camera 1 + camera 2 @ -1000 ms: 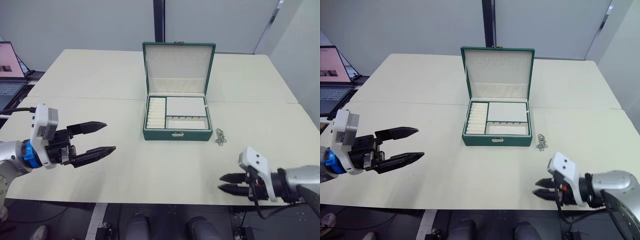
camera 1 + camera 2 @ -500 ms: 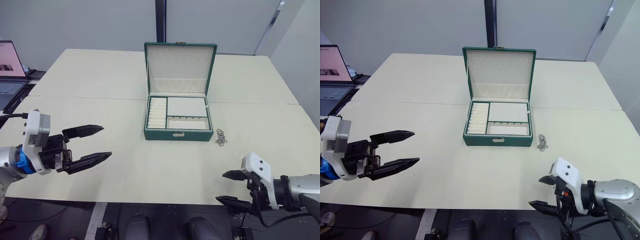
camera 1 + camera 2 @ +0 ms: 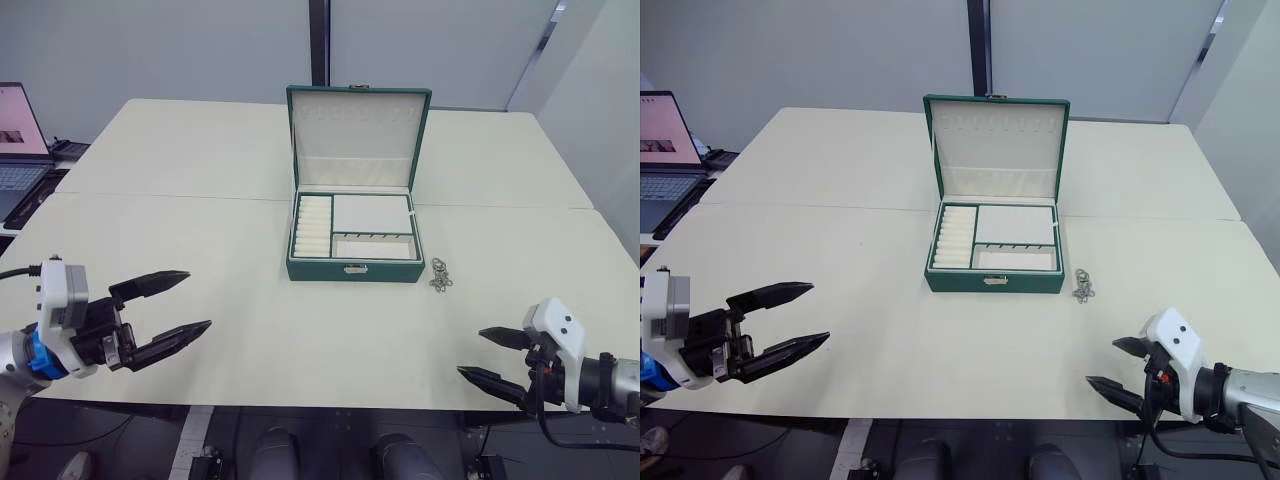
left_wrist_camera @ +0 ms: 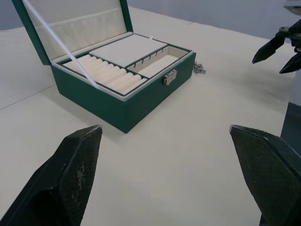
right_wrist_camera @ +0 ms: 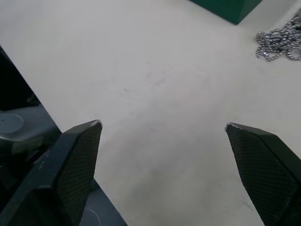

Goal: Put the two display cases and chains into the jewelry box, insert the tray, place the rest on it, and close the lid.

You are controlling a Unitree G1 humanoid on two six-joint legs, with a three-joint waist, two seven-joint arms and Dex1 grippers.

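Flanking the open jewelry box [image 3: 353, 232], both pincers gape empty, chains [image 3: 441, 273] beside it; laptop [image 3: 20, 135] far left

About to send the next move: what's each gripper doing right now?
Left gripper: open, holding nothing, over the table near its front edge.
Right gripper: open, holding nothing, at the table's front edge, short of the chain.

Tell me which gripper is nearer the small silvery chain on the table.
Right. The right gripper hovers just nearside of the silvery chain; the left gripper is far across the table.
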